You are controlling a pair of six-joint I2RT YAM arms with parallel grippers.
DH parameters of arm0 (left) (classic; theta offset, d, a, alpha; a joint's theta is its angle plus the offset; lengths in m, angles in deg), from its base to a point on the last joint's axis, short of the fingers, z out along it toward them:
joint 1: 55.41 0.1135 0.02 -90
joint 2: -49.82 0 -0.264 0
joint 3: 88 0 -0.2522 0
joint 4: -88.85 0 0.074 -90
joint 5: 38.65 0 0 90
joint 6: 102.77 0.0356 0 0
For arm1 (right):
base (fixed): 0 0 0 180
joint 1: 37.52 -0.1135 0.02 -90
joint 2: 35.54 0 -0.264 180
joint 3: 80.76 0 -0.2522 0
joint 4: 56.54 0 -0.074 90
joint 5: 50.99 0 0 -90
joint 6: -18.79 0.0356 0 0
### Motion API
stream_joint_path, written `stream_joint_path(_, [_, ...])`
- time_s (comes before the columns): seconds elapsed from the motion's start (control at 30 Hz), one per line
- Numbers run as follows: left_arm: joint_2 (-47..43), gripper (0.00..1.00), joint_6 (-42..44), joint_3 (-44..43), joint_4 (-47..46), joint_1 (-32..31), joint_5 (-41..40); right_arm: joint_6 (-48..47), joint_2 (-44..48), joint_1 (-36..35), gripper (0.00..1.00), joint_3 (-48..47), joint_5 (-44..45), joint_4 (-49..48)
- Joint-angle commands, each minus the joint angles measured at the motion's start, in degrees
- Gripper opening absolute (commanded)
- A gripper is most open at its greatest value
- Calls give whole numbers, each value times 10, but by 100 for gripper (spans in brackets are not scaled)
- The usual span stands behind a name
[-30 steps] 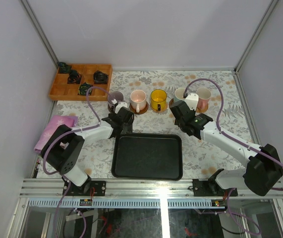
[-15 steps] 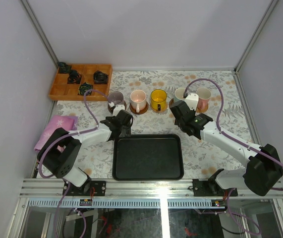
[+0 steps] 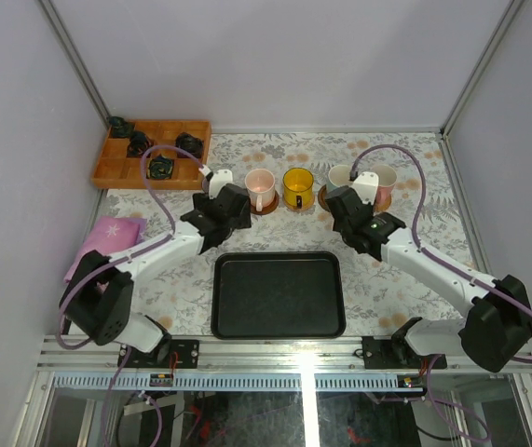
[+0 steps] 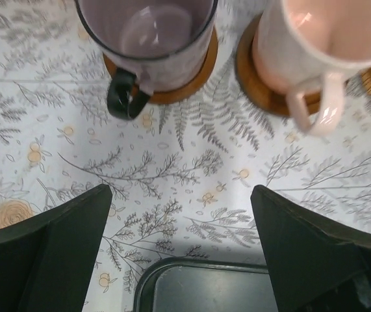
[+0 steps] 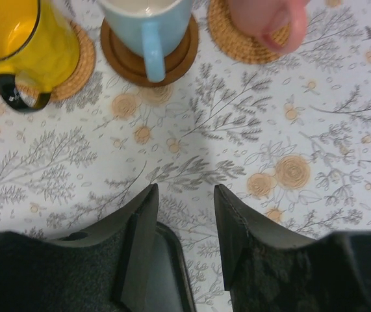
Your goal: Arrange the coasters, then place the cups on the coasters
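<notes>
1. Since a second ago, the left arm (image 3: 158, 247) has lifted its pincer higher above the counter. Its wrist is now covering the mauve-grey cup in the overhead view, where that cup was showing before.
2. The left pincer (image 4: 180, 195) is standing wider than it was. Its two dark fingers (image 4: 62, 247) are spread far apart with nothing between them, hanging over the patterned counter (image 4: 191, 162).
3. The right arm (image 3: 415, 261) is sitting almost where it was. The right pincer (image 5: 185, 192) is showing only a narrow gap between its jaws, and it is gripping nothing.
4. In the left wrist view, the mauve-grey cup (image 4: 146, 32) is sitting upright on a brown coaster (image 4: 172, 88), its dark handle pointing toward the pincer.
5. The pale pink cup (image 4: 308, 45) is sitting just beside it on its own coaster, handle also toward the pincer.
6. In the right wrist view, the yellow cup (image 5: 13, 36), the blue-handled cup (image 5: 147, 19) and the pink-handled cup (image 5: 269, 16) are each resting on a coaster. They are lying in a row beyond the fingers.
7. All five cups are lining up along the far part of the counter, behind the black tray (image 3: 279, 293). The tray's corner is showing just under both pincers.
8. A wooden box (image 3: 154, 154) holding small black objects is lying at the far left. A pink cloth (image 3: 107, 242) is lying near the left arm.
</notes>
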Motion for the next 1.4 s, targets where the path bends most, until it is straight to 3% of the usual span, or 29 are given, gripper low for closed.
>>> stream_joint_path(0.0, [-55,91,5,-32,19,31,-32,-34,36,55,48,-19,14,-30])
stream_joint_path(0.3, [-173,98,6,-11,51,185,-12,-42,71,250,50,-12,-94,-48])
stream_joint_path(0.5, [-207,100,11,-23,114,232,-44,-18,109,377,52,1,-161,-39])
stream_joint_path(0.67, [-241,100,41,-13,122,235,-66,-35,124,402,54,0,-127,-23])
stream_joint_path(0.97, [-326,100,60,17,100,235,-108,-2,126,472,56,16,-212,-37])
stream_joint_path(1.37, [-359,100,27,32,123,235,-180,-5,115,476,57,8,-220,-46])
